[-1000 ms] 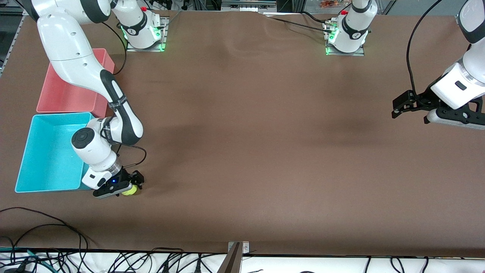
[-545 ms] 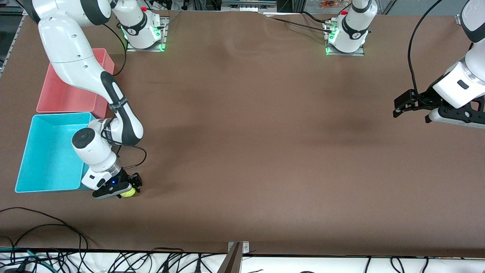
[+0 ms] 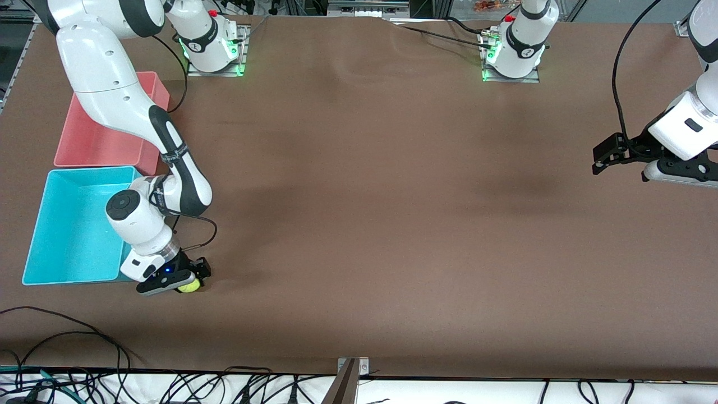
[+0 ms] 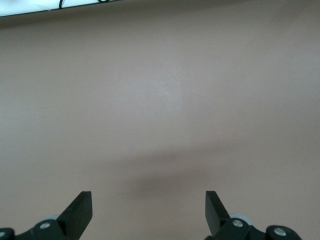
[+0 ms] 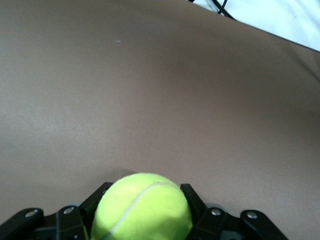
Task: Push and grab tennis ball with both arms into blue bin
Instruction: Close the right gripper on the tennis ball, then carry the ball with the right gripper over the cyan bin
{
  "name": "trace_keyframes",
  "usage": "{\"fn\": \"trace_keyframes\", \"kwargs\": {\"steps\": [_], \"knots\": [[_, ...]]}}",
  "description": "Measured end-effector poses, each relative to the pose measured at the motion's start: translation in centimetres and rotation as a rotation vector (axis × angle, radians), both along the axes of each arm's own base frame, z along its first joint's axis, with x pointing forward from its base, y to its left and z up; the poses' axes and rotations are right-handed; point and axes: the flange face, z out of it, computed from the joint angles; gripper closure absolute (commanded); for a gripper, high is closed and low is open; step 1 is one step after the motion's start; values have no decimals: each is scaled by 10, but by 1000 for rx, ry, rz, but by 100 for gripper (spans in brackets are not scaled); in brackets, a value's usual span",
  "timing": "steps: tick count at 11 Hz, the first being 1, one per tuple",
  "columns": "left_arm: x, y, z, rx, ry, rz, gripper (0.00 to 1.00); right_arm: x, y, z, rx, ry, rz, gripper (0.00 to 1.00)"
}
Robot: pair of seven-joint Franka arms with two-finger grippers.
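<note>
Yellow-green felt of the tennis ball (image 3: 189, 285) sits pinched between the fingers of the right gripper (image 3: 190, 280), which are drawn in tight against its sides; in the right wrist view the ball (image 5: 142, 207) fills the gap between both black fingers (image 5: 192, 200), one pale seam line curving across its top. Gripper and ball are low at the brown table (image 3: 381, 224), whether the ball is resting on it or just clear I cannot tell. Just beside this gripper, toward the right arm's end of the table, stands the blue bin (image 3: 39, 224), its nearest corner close to the wrist; the gripper is outside the bin wall. A pink bin (image 3: 84, 143) sits touching the blue one, farther from the front camera. On the gripper's open side the table runs bare and wide toward the left arm's end, and bare surface also lies between the gripper and the table edge nearest the front camera. Left gripper (image 3: 603, 160) hangs in the air over the left arm's end of the table, fingers (image 4: 80, 212) spread wide apart with nothing between them, only plain tabletop (image 4: 160, 100) under it. Count: one ball, two bins, two arms, two grippers.
</note>
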Motion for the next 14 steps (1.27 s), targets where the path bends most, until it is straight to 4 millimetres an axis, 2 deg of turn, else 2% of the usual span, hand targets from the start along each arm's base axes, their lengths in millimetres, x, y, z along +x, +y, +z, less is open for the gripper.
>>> {"fn": "trace_keyframes", "kwargs": {"steps": [1, 3, 5, 7, 8, 9, 10, 12, 14], "knots": [[0, 0, 0, 0, 0, 0, 0, 4, 2, 7, -1, 26, 2, 54], [0, 0, 0, 0, 2, 4, 0, 13, 2, 40, -8, 140, 3, 54], [0, 0, -1, 0, 3, 8, 0, 13, -1, 88, -16, 239, 2, 54], [0, 0, -1, -1, 3, 14, 0, 5, -12, 137, -34, 329, -11, 54], [0, 0, -1, -1, 4, 16, 0, -3, -26, 158, -49, 388, -31, 54], [0, 0, -1, -1, 4, 17, 0, -15, -49, 172, -68, 464, -47, 55], [0, 1, -1, -1, 5, 19, 0, -26, -75, 178, -85, 539, -65, 57], [0, 2, -1, -1, 6, 24, 0, -48, -131, 173, -104, 681, -114, 60], [0, 3, -1, -1, 6, 28, 0, -69, -178, 156, -90, 759, -140, 65]]}}
